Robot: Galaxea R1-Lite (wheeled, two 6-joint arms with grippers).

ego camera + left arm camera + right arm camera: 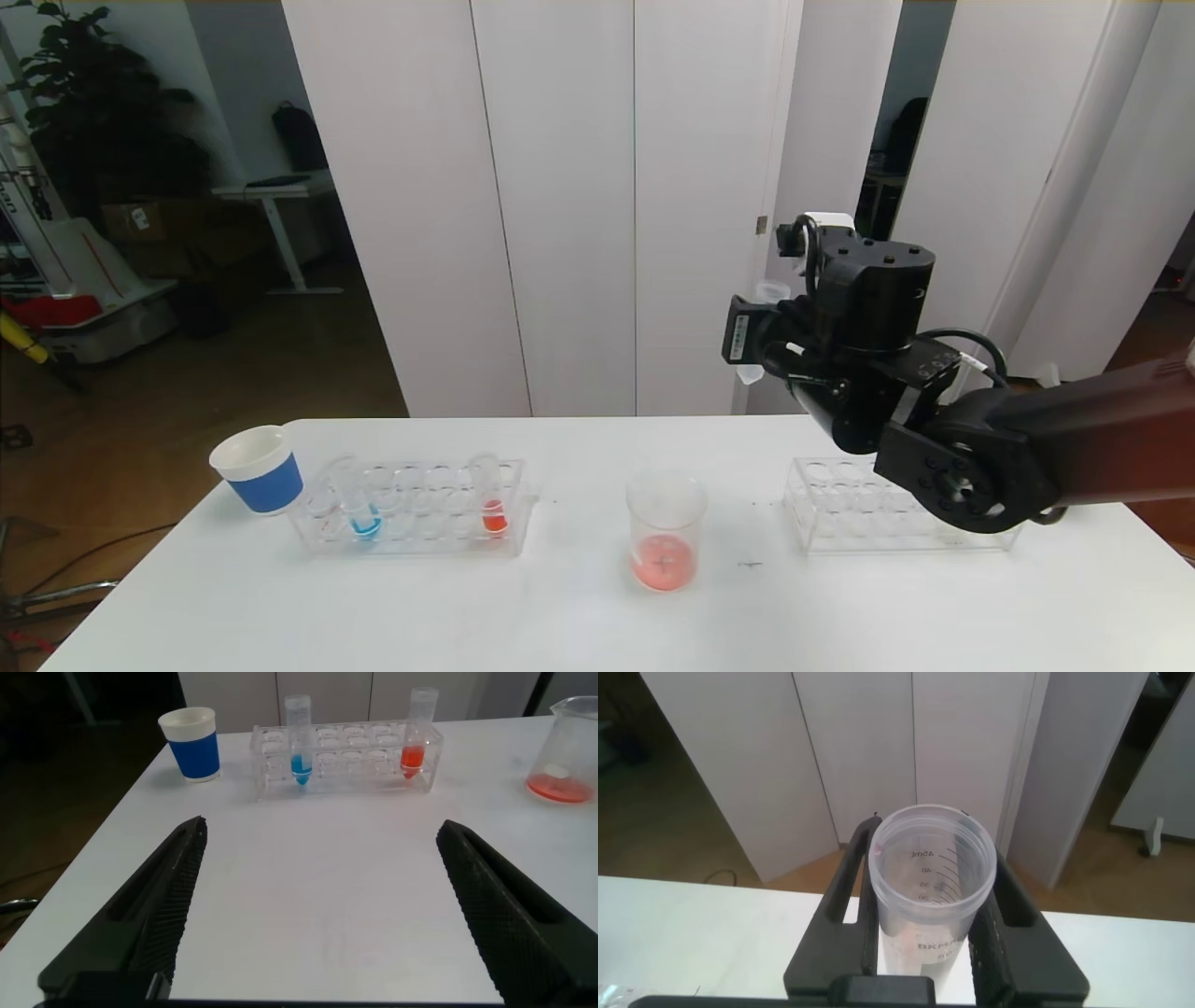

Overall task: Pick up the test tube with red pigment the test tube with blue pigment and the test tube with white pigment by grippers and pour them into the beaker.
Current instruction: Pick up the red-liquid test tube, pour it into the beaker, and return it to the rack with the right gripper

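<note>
**STEP IN HAND: WHITE TUBE LIFTED, POUR PENDING**

Status
- Check the right gripper (758,336): clamped on a clear, wide-mouthed tube, raised well above the table (560,616), up and to the right of the beaker (664,532).
- Take the held tube for the test tube with white pigment (752,371); whitish at the lower tip, roughly upright, mouth toward the wrist camera (929,887). Contents too faint to confirm.
- Note the beaker near the table's middle, upright, already holding a shallow red-orange layer.
- Locate the test tube with blue pigment (364,518) upright in the left rack (420,546), toward the end by the paper cup (259,469). Note a red-bottomed tube (493,509) at the opposite end of the same rack.
- Check the left gripper (322,835): spread wide, gripping nothing, low over the near table and facing the left rack.
- Disregard the right rack (840,523); no tubes visible in it.

Assessment
- Judged stage: red pour apparently done, white pour in hand, blue not yet started.

Next move
- Carry the held tube leftward and down until directly over the beaker.
- Rotate the wrist to tip the mouth below the rim line; keep clear of the glass wall.
- Hold the grip firm throughout the tilt.
</note>
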